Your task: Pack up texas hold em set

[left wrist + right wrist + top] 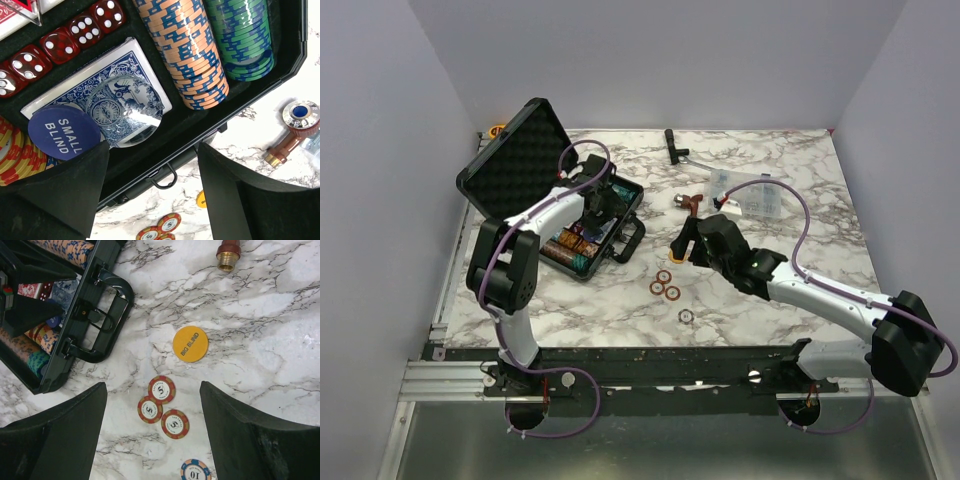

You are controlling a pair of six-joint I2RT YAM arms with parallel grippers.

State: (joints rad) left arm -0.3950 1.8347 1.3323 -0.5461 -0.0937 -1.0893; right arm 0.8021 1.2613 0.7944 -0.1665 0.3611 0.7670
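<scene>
The black briefcase (620, 245) lies open at the left, its foam-lined lid (515, 155) raised. Inside, the left wrist view shows the blue card deck (145, 80) with a clear disc (122, 110) on it, a blue SMALL BLIND button (62, 132), red dice (65, 37), and rows of orange (185, 50) and green chips (242, 35). My left gripper (600, 210) (152, 150) hangs open and empty over the case's front edge. My right gripper (682, 248) (152, 387) is open and empty above three red 5 chips (161, 389) on the table. A yellow BIG BLIND button (190, 344) and a 10 chip (196, 471) lie nearby.
A clear compartment box (750, 195) stands at the back right, with a brown brass-tipped fitting (688, 201) (229, 252) beside it. A black tool (675, 145) lies near the far edge. The case's handle (107, 320) points toward the loose chips. Walls enclose the table's left, back and right.
</scene>
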